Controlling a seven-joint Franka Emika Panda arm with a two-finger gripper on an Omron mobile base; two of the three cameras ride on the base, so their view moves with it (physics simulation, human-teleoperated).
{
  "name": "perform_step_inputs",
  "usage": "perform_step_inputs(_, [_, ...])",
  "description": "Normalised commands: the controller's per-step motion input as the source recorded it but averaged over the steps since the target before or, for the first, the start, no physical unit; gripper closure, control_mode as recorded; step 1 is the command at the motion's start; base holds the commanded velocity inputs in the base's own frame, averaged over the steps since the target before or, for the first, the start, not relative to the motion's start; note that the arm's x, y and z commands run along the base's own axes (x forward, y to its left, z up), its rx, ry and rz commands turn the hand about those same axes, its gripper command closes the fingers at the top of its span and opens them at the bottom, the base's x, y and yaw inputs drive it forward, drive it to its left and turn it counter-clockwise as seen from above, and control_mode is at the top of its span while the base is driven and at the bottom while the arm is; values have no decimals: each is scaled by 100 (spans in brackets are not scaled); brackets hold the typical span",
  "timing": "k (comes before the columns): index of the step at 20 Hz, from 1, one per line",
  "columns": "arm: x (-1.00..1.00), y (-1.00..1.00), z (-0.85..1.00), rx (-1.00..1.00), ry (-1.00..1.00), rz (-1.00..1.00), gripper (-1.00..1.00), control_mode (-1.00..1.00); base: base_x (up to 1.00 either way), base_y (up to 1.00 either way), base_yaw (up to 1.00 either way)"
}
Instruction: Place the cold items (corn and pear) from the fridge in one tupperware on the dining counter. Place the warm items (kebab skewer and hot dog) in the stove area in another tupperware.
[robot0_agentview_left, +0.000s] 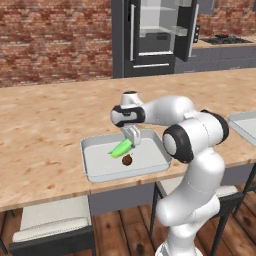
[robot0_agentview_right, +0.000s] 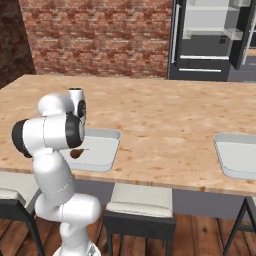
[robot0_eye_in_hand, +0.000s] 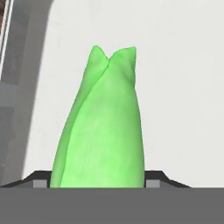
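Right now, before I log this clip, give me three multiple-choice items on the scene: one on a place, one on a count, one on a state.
1. Where does the pear lie?
A. In the tray below the hand
B. On a fridge shelf
C. On a stool

2. How many grey trays sit on the dining counter?
A. One
B. Two
C. Four

3. What is the state of the corn?
A. Lying loose on the floor
B. Gripped in the hand over the tray
C. Inside the fridge

Answers: 1 A, the brown fruit rests on the tray floor. 2 B, a second tray lies further right. 3 B, the hand view shows the cob between the fingertips.
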Motion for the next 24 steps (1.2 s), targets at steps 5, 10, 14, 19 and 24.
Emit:
perform_step_inputs(5, [41,1,-31,0,0,0,100,-100,0,0,0])
perform_step_inputs(10, [33,6,-36,-4,0,0,100,-100,0,0,0])
perform_step_inputs(14, [20,6,-40,-10,0,0,-100,-100,0,0,0])
perform_step_inputs(19, [-14,0,-11,0,-8,0,-100,-100,0,0,0])
perform_step_inputs(24, [-25,-1,5,2,-4,-12,-100,-100,0,0,0])
